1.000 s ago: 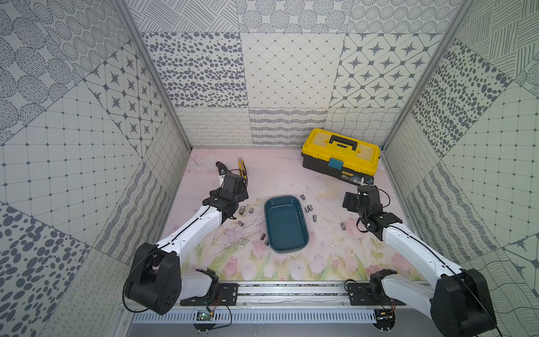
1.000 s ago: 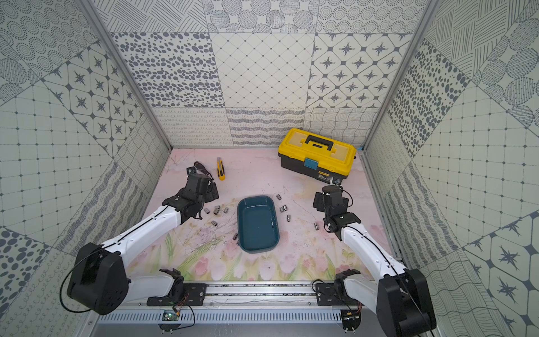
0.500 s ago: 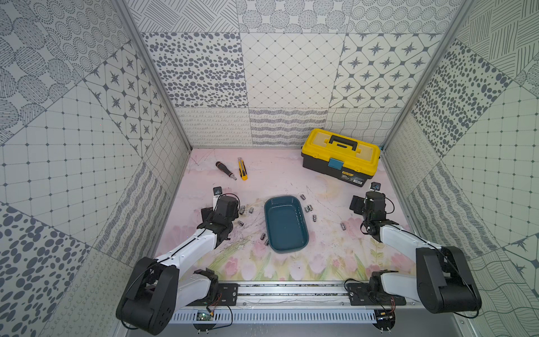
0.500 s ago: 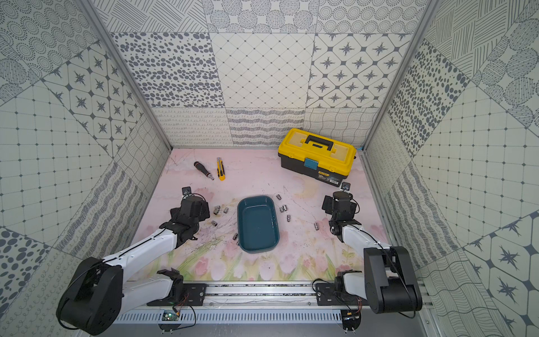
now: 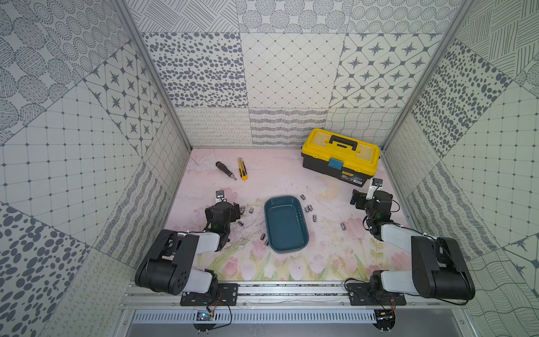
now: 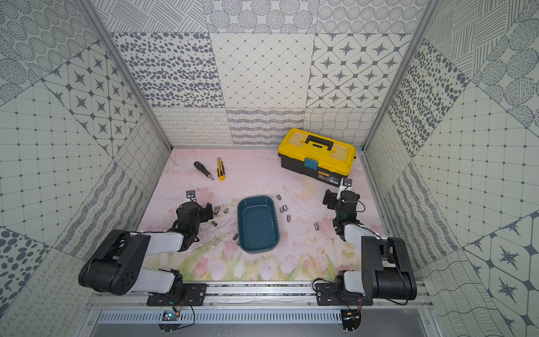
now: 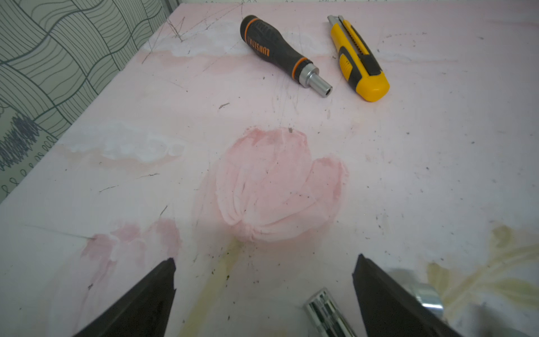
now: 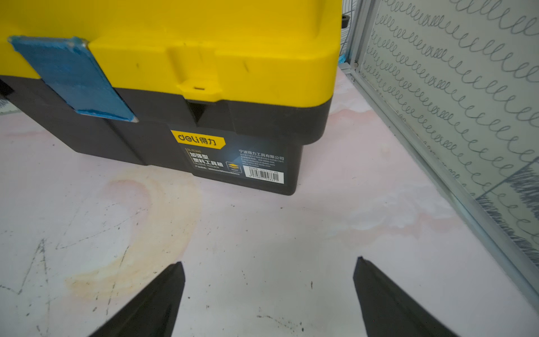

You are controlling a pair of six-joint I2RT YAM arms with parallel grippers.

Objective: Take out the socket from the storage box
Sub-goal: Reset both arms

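You get two high views, two low.
Both top views share the whole table (image 5: 277, 175) from above; wrist cameras skim it closely, the right facing the toolbox (image 8: 204, 43).

**Fig.** Robot-lab test cell. Evidence: wall panels (image 5: 288, 70) printed w/ mixed grey-on-white patterns, joined by bare aluminium posts (image 5: 152, 76), box in a small surface (image 5: 277, 175) w/ a tulip print. A slotted aluminium rail (image 5: 291, 293) at 6 o'clock carries two black-and-white arms, the left arm (image 5: 180, 256) & the right arm (image 5: 420, 262). Props are workshop items: yellow-lidded toolbox (image 5: 339, 156) at 1 o'clock, screwdriver (image 5: 225, 170) & utility knife (image 5: 242, 168) at 11 o'clock, teal storage box (image 5: 287, 227) at centre, small metal sockets (image 5: 307, 208) strewn round it.
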